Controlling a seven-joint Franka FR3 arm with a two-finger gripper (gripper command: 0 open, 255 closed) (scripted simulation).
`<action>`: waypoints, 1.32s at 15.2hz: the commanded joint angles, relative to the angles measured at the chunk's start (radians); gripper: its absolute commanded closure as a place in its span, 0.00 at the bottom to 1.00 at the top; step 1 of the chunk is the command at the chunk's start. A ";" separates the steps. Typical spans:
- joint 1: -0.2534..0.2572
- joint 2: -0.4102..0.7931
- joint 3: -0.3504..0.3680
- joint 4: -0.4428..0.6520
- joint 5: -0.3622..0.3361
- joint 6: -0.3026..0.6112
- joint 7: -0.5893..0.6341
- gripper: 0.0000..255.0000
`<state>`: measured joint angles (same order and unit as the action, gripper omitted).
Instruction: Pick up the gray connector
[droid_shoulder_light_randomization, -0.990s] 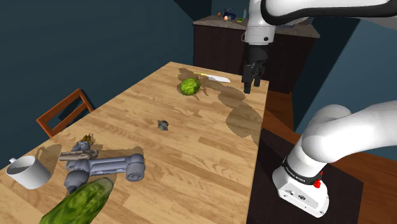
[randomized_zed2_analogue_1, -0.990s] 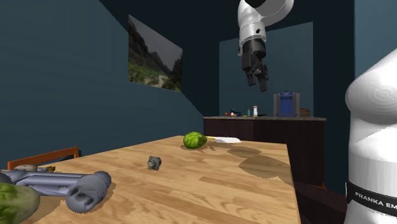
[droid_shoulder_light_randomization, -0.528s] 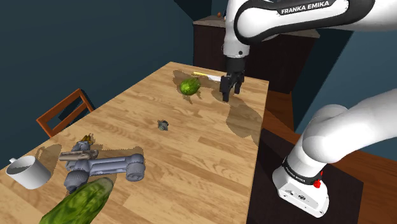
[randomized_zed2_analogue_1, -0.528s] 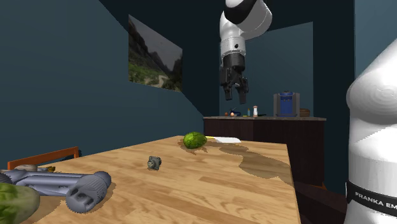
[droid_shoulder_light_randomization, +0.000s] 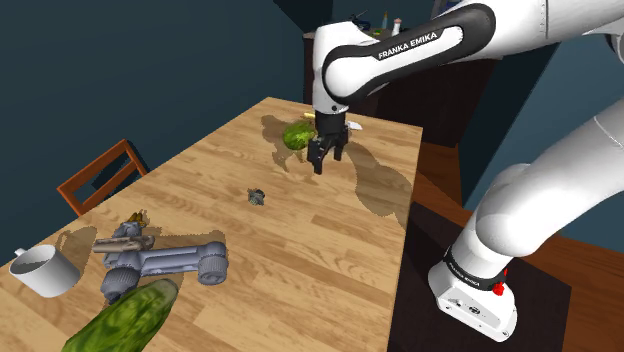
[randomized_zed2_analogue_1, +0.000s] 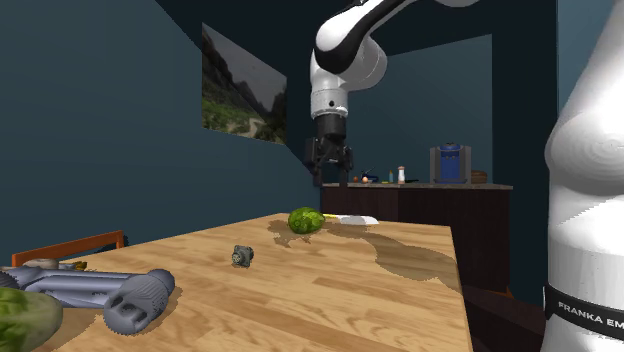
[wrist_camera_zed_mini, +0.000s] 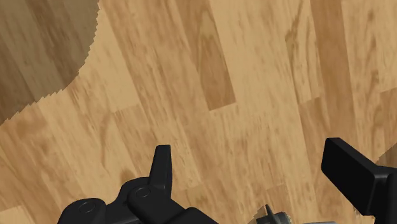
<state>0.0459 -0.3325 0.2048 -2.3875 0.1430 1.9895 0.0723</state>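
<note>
The gray connector (droid_shoulder_light_randomization: 257, 195) is a small dark grey piece lying alone near the middle of the wooden table (droid_shoulder_light_randomization: 300, 260); it also shows in the second exterior view (randomized_zed2_analogue_1: 241, 256). My black gripper (droid_shoulder_light_randomization: 324, 163) hangs above the table beside the green vegetable, some way beyond the connector toward the table's far end. In the second exterior view the gripper (randomized_zed2_analogue_1: 329, 179) is well above the tabletop. The wrist view has its fingers (wrist_camera_zed_mini: 163, 167) standing wide apart over bare wood, nothing between them. A small grey bit (wrist_camera_zed_mini: 275, 217) peeks in at the frame edge; what it is I cannot tell.
A round green vegetable (droid_shoulder_light_randomization: 297, 135) and a knife (droid_shoulder_light_randomization: 340, 122) lie at the far end. A grey toy vehicle (droid_shoulder_light_randomization: 165, 262), a big green cucumber (droid_shoulder_light_randomization: 125, 320) and a white mug (droid_shoulder_light_randomization: 42, 268) crowd the near end. A wooden chair (droid_shoulder_light_randomization: 100, 175) stands beside the table, a dark counter (droid_shoulder_light_randomization: 400, 70) behind.
The arm has swung from the table's far corner leftward in the shoulder view and come lower, closer to the connector. The gripper stayed open. Nothing on the table moved.
</note>
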 joint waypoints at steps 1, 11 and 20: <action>0.003 0.073 0.024 0.032 -0.013 0.055 0.032 0.00; 0.030 0.456 0.088 0.272 -0.174 0.239 0.210 0.00; 0.122 0.798 0.056 0.599 -0.338 0.272 0.347 0.00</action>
<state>0.1576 0.4326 0.2660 -1.8277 -0.1811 2.2650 0.4099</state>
